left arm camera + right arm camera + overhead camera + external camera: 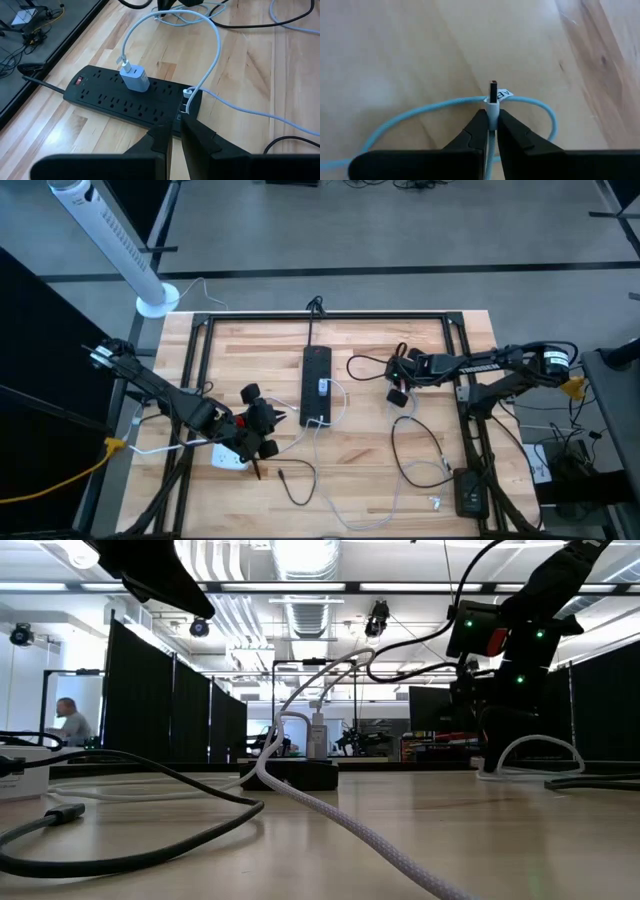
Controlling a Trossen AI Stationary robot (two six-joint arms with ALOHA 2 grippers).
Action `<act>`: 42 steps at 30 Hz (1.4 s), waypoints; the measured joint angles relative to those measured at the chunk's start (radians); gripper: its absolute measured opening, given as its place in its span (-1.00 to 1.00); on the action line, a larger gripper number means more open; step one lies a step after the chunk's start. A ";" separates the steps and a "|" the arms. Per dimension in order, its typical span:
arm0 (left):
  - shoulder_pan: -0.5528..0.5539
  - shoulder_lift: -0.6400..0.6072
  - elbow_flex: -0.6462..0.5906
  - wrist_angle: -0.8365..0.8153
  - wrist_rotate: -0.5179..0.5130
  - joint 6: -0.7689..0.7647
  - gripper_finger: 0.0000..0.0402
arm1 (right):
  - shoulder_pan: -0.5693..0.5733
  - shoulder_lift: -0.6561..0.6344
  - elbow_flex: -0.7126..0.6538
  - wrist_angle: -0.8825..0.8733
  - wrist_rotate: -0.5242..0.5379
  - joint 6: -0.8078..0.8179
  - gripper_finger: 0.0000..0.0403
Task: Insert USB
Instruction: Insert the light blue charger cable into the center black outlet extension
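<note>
Right end effector [491, 125] clamped on USB plug [493, 97], center-right of high view, above surface [380, 480]. Left end effector [176, 132] pressed together, lower left, facing power strip [120, 95] w/ charger [135, 78].

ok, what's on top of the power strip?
On the power strip sits a white charger with its cable; a second white plug at one end. Sockets beneath them are covered.

The USB plug [493, 92], a dark metal tip on a white collar, stands upright at the end of a pale blue cable [420, 112] looped on the wooden table. The black power strip [316, 385] lies mid-table, with a white charger [135, 79] plugged in and white cables at one end.
</note>
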 joint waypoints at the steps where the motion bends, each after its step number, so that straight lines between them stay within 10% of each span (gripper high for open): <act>1: 0.000 0.000 0.000 -0.001 0.000 0.000 -0.88 | 0.020 -0.006 0.003 0.001 0.000 0.000 -0.92; 19: 0.001 0.000 0.000 0.032 -0.012 0.039 -0.88 | 0.731 -0.191 0.036 0.380 0.458 -0.050 -0.92; 27: 0.004 0.075 0.000 0.355 -0.011 0.322 -0.88 | 0.767 -0.066 0.055 0.712 0.514 -0.256 -0.92; 42: 0.071 0.229 0.000 0.764 0.153 0.607 -0.58 | 0.762 0.200 0.245 0.731 0.446 -0.343 -0.92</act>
